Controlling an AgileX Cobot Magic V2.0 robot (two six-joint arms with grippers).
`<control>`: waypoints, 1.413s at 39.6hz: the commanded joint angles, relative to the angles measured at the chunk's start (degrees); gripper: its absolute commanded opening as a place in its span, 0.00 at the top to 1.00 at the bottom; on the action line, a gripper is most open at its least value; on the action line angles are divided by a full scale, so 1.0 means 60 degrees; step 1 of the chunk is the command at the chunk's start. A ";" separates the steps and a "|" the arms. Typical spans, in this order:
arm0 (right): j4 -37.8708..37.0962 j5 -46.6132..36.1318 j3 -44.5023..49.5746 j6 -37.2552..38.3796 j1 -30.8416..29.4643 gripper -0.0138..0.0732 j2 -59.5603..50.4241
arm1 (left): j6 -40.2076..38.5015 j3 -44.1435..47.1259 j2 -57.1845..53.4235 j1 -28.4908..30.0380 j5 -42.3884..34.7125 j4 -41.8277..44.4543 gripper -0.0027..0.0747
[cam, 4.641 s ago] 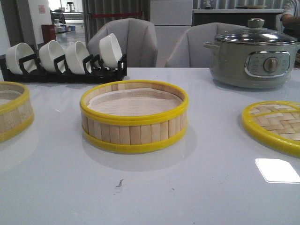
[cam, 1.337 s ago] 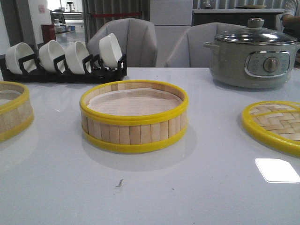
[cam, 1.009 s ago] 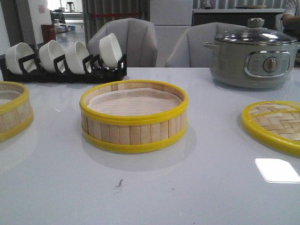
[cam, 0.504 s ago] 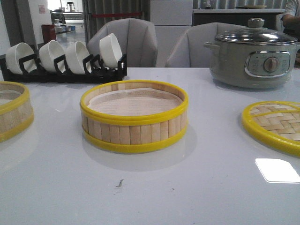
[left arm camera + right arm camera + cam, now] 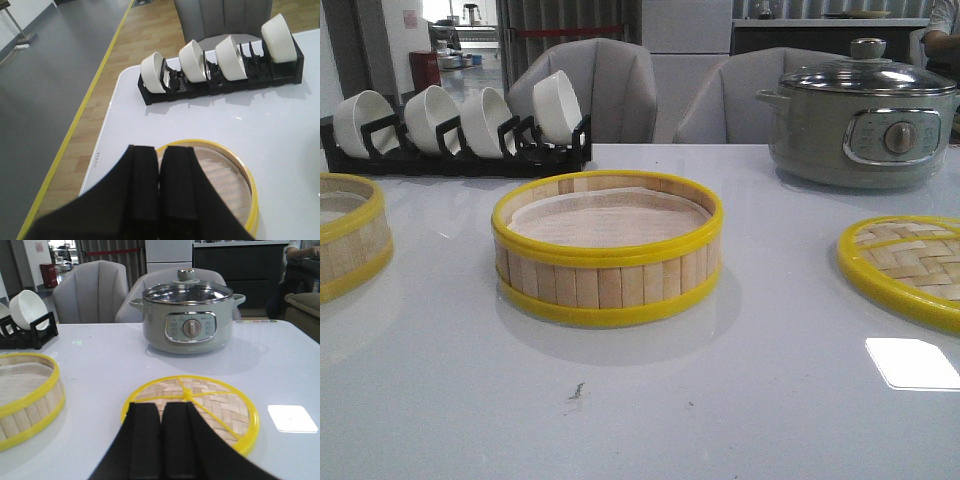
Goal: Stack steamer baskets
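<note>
One steamer basket (image 5: 608, 250) with bamboo-slat wall, yellow rims and a pale liner stands in the middle of the white table; the right wrist view catches it too, as the steamer basket (image 5: 25, 395). A second steamer basket (image 5: 345, 245) sits at the table's left edge, partly cut off, and lies below my left gripper (image 5: 160, 152) as the basket (image 5: 227, 182). That gripper is shut with nothing in it. My right gripper (image 5: 161, 410) is also shut and empty, hovering over the flat woven lid (image 5: 210, 407). Neither gripper shows in the front view.
A black rack (image 5: 460, 155) with several white bowls stands at the back left. A grey electric pot (image 5: 865, 115) with a glass lid sits at the back right. The woven lid (image 5: 910, 265) lies at the right. The table's left edge (image 5: 102, 145) drops to the floor.
The front view has shifted a few pixels to the right; no object on the table has moved.
</note>
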 commanded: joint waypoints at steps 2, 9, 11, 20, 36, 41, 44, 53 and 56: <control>0.0016 -0.0746 -0.1232 -0.0033 0.0188 0.80 0.0605 | -0.0081 -0.0373 0.0140 -0.0052 -0.0709 0.0039 0.85; 0.0016 -0.0085 -0.3526 -0.0033 0.0188 0.80 0.3353 | -0.0081 -0.0373 0.0357 -0.0052 -0.0709 -0.0252 0.85; 0.0016 0.0477 -0.4375 -0.0033 0.0188 0.80 0.4415 | -0.0081 -0.0373 0.0373 -0.0052 -0.0709 -0.0252 0.85; 0.0054 0.2441 -0.7316 -0.0033 0.0188 0.80 0.7859 | -0.0081 -0.0373 0.0373 -0.0052 -0.0709 -0.0387 0.85; 0.0062 0.2417 -0.8325 -0.0033 0.0188 0.80 0.9554 | -0.0081 -0.0373 0.0373 -0.0052 -0.0688 -0.0578 0.85; 0.0062 0.2244 -0.8325 -0.0033 0.0188 0.80 0.9724 | -0.0081 -0.0373 0.0373 -0.0052 -0.0688 -0.0616 0.85; 0.0062 0.2222 -0.8325 -0.0033 0.0188 0.80 0.9783 | -0.0081 -0.0373 0.0373 -0.0052 -0.0688 -0.0616 0.85; 0.0017 0.2232 -0.8325 -0.0033 0.0188 0.57 0.9783 | -0.0081 -0.0373 0.0396 -0.0052 -0.0515 -0.1209 0.85; 0.0017 0.2232 -0.8325 -0.0033 0.0188 0.41 0.9783 | -0.0081 -0.0373 0.0416 -0.0052 -0.0515 -0.1277 0.76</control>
